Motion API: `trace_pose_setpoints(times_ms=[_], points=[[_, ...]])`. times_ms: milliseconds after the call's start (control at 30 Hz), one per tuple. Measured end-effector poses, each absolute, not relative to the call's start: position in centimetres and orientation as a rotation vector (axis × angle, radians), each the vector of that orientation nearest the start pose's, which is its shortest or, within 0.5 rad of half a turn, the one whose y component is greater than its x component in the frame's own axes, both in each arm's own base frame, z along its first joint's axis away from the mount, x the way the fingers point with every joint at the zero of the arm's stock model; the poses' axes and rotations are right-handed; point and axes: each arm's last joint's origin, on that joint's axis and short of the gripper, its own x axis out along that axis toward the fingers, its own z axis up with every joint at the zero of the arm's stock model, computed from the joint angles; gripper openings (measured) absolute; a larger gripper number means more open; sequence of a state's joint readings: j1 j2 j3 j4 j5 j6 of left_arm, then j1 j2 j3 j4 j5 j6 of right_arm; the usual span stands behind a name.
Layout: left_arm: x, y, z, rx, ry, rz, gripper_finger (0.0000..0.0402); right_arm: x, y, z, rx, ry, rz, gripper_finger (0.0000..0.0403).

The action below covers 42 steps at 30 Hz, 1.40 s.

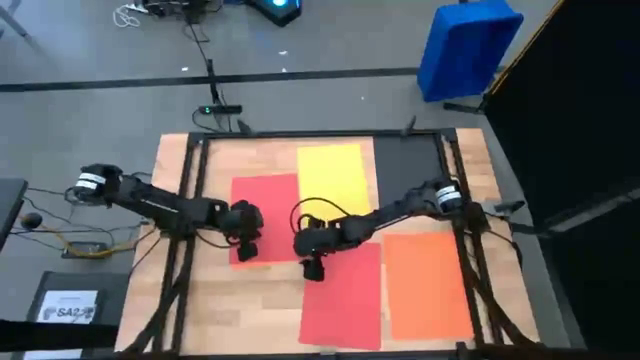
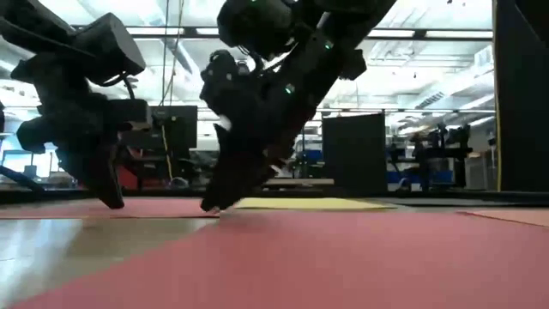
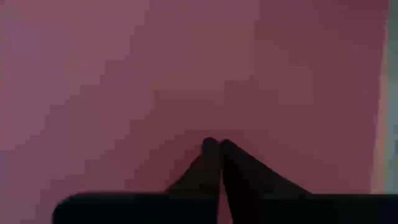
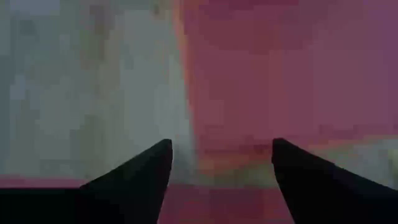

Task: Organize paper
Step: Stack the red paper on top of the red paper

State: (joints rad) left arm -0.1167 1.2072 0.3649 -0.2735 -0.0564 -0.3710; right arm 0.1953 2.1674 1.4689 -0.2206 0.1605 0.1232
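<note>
Several paper sheets lie flat on the wooden table: a red sheet [image 1: 265,215] at left centre, a yellow sheet [image 1: 333,178], a black sheet [image 1: 410,170], an orange sheet [image 1: 425,285] and a second red sheet [image 1: 345,295] at the near edge. My left gripper [image 1: 245,247] [image 3: 214,144] is shut, its tips down on the left red sheet near that sheet's near edge. My right gripper [image 1: 312,268] [image 4: 221,152] stands open and low over the far left corner of the near red sheet [image 2: 343,257]. I cannot tell whether it touches the paper. My left gripper stands with its shut fingertips [image 3: 210,148] on the top face of the left red sheet [image 3: 205,74], close to the sheet's near edge. The fingers come from above, slanting down from the table's left. The sheet lies flat on the table under them.
Black frame rails [image 1: 190,230] run along both sides of the table. A blue bin [image 1: 468,48] stands on the floor beyond the far right corner. A dark box with a white label [image 1: 68,305] sits left of the table. Bare wood [image 1: 240,310] shows at the near left.
</note>
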Motion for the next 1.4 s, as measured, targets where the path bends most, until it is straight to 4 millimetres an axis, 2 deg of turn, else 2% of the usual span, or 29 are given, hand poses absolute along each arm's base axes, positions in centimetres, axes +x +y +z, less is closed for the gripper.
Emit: trace_pose_setpoints(times_ms=[100, 333, 767, 867, 967, 1067, 1200, 1400], points=[[17.5, -2.0, 12.0, -0.255, 1.117, 0.12, 0.0, 44.4, 8.9, 13.4, -0.18, 0.893, -0.026, 0.0238], [17.5, -2.2, 12.0, -0.294, 1.125, 0.056, 0.0, 44.4, 9.8, 13.6, -0.363, 0.861, 0.013, 0.0237], [17.9, -2.6, 12.2, -0.403, 1.101, -0.034, 0.0, 44.4, 10.4, 13.7, -0.441, 0.849, 0.049, 0.0237], [18.0, -2.6, 12.8, -0.403, 1.087, -0.032, 0.0, 44.4, 10.6, 13.7, -0.443, 0.843, 0.052, 0.0237], [18.1, -2.6, 13.8, -0.4, 1.071, -0.019, 0.0, 44.4, 10.7, 13.8, -0.327, 0.827, 0.006, 0.0237], [18.1, -2.5, 15.2, -0.38, 1.053, 0.014, 0.0, 44.6, 10.6, 13.9, -0.076, 0.827, 0.008, 0.0233], [17.3, -2.4, 15.4, -0.374, 1.098, 0.057, 0.0, 44.8, 10.3, 14.0, 0.286, 0.861, 0.073, 0.0227], [16.7, -3.4, 15.2, -0.336, 1.141, 0.09, 0.0, 44.9, 10.8, 14.1, 0.605, 0.885, 0.009, 0.0221]])
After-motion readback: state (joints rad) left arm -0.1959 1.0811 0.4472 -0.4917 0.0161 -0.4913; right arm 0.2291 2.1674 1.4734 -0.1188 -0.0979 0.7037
